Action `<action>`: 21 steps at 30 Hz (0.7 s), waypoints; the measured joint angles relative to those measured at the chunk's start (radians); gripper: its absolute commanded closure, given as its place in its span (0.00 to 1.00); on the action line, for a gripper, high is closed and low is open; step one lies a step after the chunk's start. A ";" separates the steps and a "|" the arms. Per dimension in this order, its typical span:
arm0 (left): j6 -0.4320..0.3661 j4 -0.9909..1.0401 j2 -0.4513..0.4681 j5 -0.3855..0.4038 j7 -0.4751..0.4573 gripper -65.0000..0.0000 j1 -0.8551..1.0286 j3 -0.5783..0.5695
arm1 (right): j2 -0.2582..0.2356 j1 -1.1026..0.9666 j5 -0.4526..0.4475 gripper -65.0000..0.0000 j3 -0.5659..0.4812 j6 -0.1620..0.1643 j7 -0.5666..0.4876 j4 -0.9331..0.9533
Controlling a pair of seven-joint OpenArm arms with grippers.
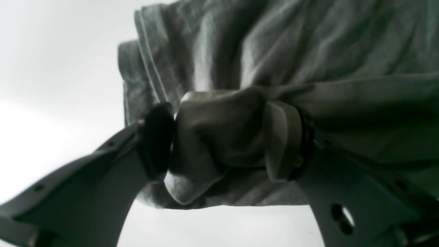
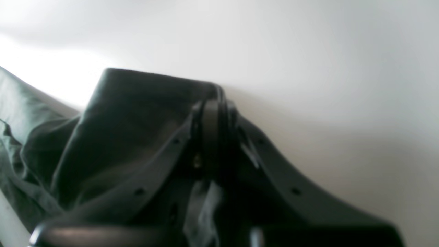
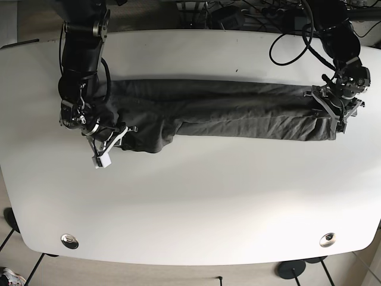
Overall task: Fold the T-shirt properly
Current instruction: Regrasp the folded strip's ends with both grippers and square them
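Both claws are at the shirt [image 3: 238, 113], one at each end. The left claw [image 1: 226, 137] is straddling a thick wad of grey cloth between its pads, jaws still partly open around the bunch. The right claw [image 2: 214, 133] is closing nearly flat on a thin dark edge of fabric, with the rest of the cloth trailing off to the wrist view's left.

In the base view the shirt is lying stretched into a long narrow band across the far half of the worktop [image 3: 190, 202], its long axis running side to side. The left claw [image 3: 338, 102] is open at the end at that view's right, close to the worktop's edge; the right claw [image 3: 104, 140] is holding the lumpier end at the view's left, where a flap is sagging toward the near side.

The coming move is probably turning on this axis: the band is lying straight between the claws, so either end could be carried along it toward the other, or the whole length drawn sideways toward the near side. Open room is lying in front, broad and bare; behind the band there is a narrower strip, and cables are crowding the far edge. Each arm is nearest its own end.
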State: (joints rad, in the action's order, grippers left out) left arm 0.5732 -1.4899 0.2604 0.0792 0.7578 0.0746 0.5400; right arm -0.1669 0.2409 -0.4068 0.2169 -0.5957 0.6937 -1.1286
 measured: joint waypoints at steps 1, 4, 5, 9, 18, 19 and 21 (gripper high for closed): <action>0.000 0.015 0.000 0.000 0.000 0.41 0.000 -0.001 | 0.001 -0.028 -0.004 0.97 0.001 0.002 -0.002 -0.073; 0.000 0.047 0.005 0.011 -0.016 0.41 -0.001 0.002 | 0.001 -0.108 -0.013 0.97 0.004 0.023 0.137 -0.333; 0.000 0.048 0.007 0.011 -0.015 0.41 -0.003 0.002 | 0.003 -0.130 -0.012 0.97 0.015 0.055 0.182 -0.412; 0.000 0.049 0.007 0.010 -0.018 0.41 -0.002 0.002 | 0.039 -0.224 -0.010 0.97 0.111 0.080 0.311 -0.653; 0.000 0.050 0.009 0.011 -0.018 0.41 -0.003 0.000 | 0.027 -0.287 -0.012 0.89 0.229 0.071 0.294 -0.536; 0.000 0.050 0.009 0.011 -0.019 0.41 -0.003 0.000 | 0.011 -0.288 -0.013 0.82 0.229 0.072 0.285 -0.518; 0.000 0.048 0.010 0.010 -0.018 0.41 -0.003 0.001 | -0.025 -0.306 -0.010 0.52 0.251 0.078 0.253 -0.520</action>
State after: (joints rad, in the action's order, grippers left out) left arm 0.5735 -1.4418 0.2707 0.0895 0.7399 0.0715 0.5407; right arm -0.1917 -0.0650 -0.4171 0.4679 -0.5175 0.9470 -1.6489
